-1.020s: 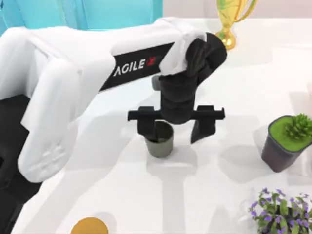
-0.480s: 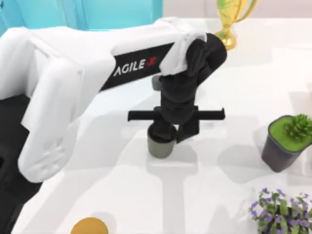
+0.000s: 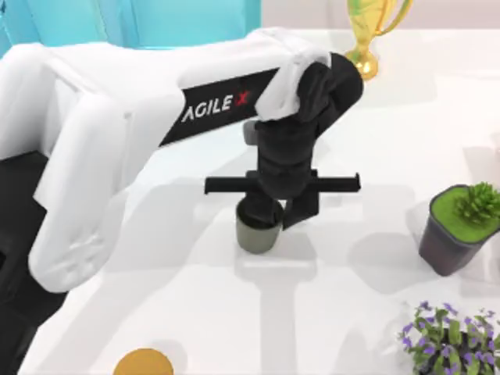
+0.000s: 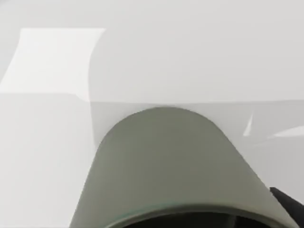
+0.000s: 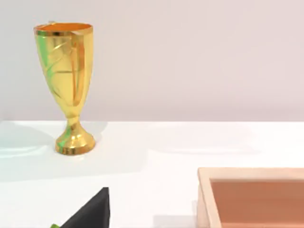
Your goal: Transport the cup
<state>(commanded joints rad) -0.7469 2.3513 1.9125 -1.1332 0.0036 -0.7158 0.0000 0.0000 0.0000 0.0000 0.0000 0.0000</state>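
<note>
- One arm is at work: the left gripper [image 3: 272,212] stands directly over the cup [image 3: 258,232], its fingers drawn narrow around the rim, one finger dipping inside the dark mouth and the other against the outer wall on the side toward the dark pot [image 3: 447,246].
- Landmark for everything below is the cup, which stands upright on the white table [image 3: 351,312] near its middle.
- Left of the cup and nearer the camera, an orange disc [image 3: 143,363] lies at the table's edge, well apart from it.
- At the cup itself, the left wrist view looks down its olive-grey wall [image 4: 171,166] with the bare table behind it; its base appears to sit on the table, so I judge it gripped but not yet lifted.
- Right of the cup and far back, the gold trophy [image 3: 367,35] stands well apart.
- Right of the cup at about the same depth, the dark pot holds its green succulent; nearer the camera, a purple-flowered plant [image 3: 445,340] grows.
- The right wrist view shows the trophy [image 5: 69,85] and a shallow wooden tray [image 5: 251,194]; I cannot tell how the right gripper is set.
- Progress, as a judgement: the grasp looks done; the lift, the carry and the setting down all remain.
</note>
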